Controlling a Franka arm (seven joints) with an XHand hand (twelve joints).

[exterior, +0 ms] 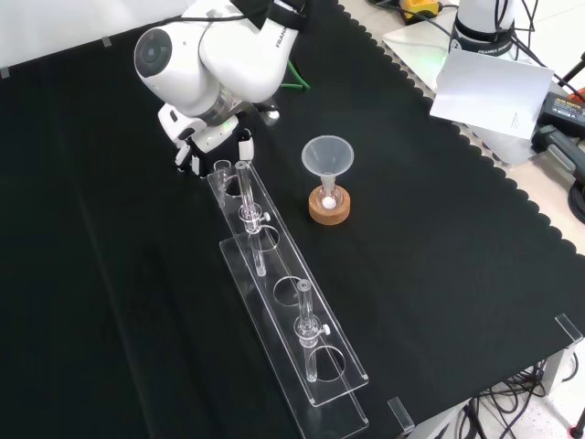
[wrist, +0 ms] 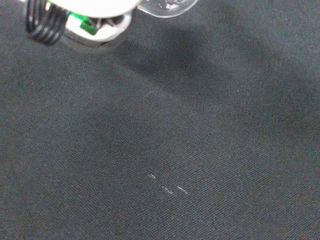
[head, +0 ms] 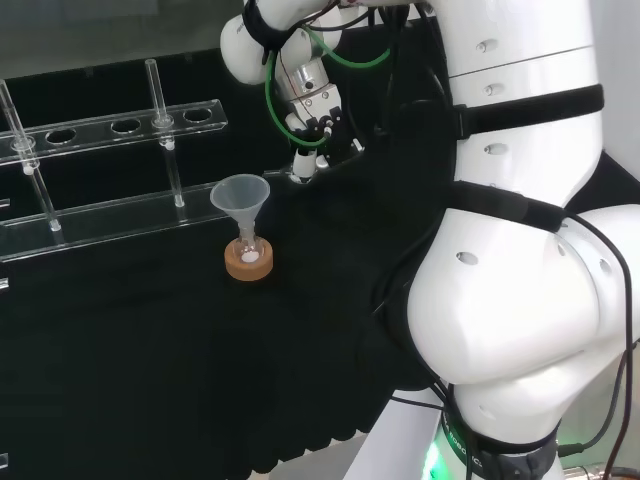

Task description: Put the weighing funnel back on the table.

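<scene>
The hand [head: 308,110] hung low over the desk [exterior: 439,274], off the far end of the clear rack [exterior: 274,315] in the front view. A clear rounded piece, probably the weighing funnel [wrist: 167,5], sat against it, with bare desk directly beneath. Whether the hand clasped it I could not tell. Its long axis was hidden, and no writing was legible.
</scene>
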